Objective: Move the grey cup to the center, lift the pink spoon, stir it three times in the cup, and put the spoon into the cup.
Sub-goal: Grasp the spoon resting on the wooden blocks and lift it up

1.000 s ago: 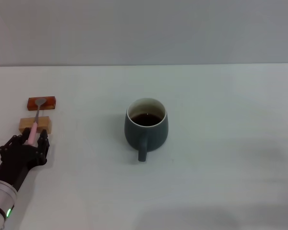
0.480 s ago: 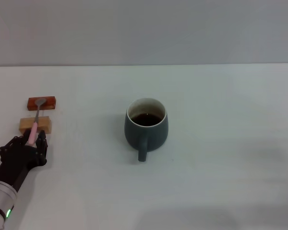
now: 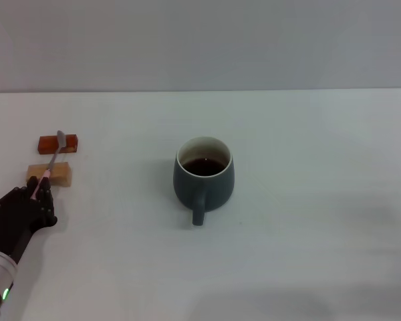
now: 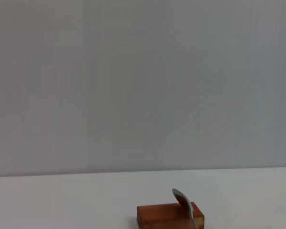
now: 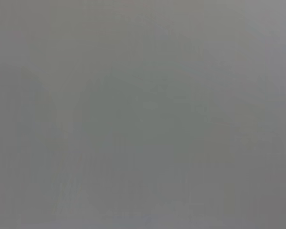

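Observation:
The grey cup (image 3: 203,176) stands mid-table, holding dark liquid, with its handle toward me. At the far left my left gripper (image 3: 39,192) is shut on the pink spoon (image 3: 52,160) at its handle end. The spoon slants up and away, its metal bowl (image 4: 182,200) raised just over the red-brown block (image 4: 169,215). The right gripper is out of view.
A red-brown block (image 3: 58,143) and a tan block (image 3: 50,174) lie one behind the other at the left of the white table (image 3: 307,200). A grey wall rises behind the table's far edge.
My left gripper has closed on the spoon's handle and drawn back slightly toward me and left. The spoon's bowl has lifted off the red-brown block and turned on edge. The cup has not moved.

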Available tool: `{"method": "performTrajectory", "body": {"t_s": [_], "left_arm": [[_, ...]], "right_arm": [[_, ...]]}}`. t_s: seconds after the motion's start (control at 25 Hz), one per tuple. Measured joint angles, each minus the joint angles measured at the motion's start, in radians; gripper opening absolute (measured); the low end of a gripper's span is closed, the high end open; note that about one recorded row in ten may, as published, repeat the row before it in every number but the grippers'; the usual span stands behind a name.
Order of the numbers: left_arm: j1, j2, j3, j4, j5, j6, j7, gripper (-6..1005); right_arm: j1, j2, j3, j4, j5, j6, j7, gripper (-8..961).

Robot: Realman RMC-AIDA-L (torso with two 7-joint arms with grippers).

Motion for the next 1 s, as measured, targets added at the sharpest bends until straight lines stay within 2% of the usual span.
{"method": "performTrajectory", "body": {"t_s": [0.4, 0.8, 1.0], "left_arm": [[0.000, 0.000, 0.012, -0.011, 0.007, 0.011, 0.001, 143], [0.011, 0.002, 0.020, -0.017, 0.009, 0.049, 0.001, 140], [0.022, 0.012, 0.026, -0.057, 0.014, 0.051, 0.001, 140]], "right_arm": [[-0.004, 0.000, 0.000, 0.000, 0.002, 0.000, 0.000, -1], [-0.003, 0.000, 0.000, 0.000, 0.002, 0.000, 0.000, -1], [-0.003, 0.000, 0.004, -0.001, 0.002, 0.000, 0.000, -1]]}}
